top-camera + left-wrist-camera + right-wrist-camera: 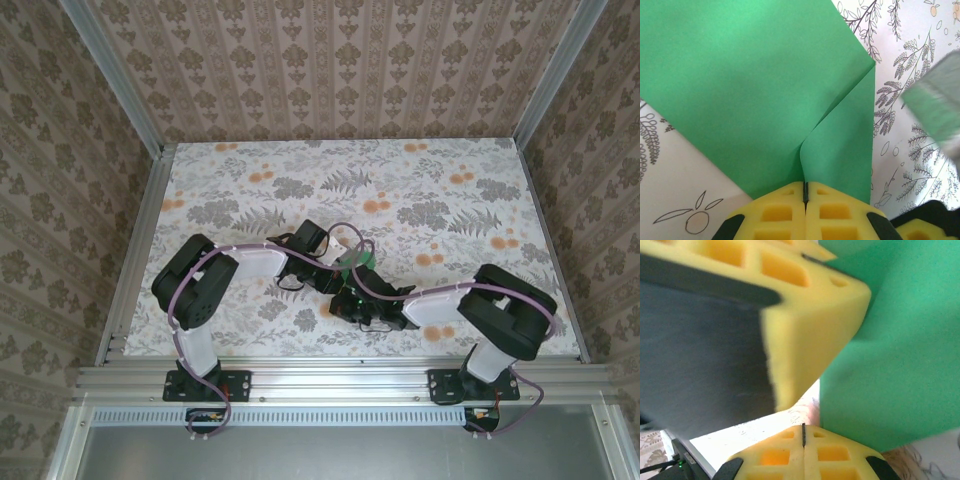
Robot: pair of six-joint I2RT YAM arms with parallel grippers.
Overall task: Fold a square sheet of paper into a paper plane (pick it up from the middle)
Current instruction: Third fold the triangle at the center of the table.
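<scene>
Green paper (362, 262) near table (450, 190) centre

The green paper sheet (755, 85) is partly folded.

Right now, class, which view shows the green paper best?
Left wrist: the green paper spreads wide, folds clear, pinched in the left gripper. Top external gives a small, mostly hidden patch; right wrist, a blurred part behind a yellow finger.

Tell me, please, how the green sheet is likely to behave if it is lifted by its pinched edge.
Probably floppy: the green sheet bows at its fold where the shut left tool pinches it, so free corners would likely sag. It looks thin and light, so a push may buckle it rather than slide it.
</scene>
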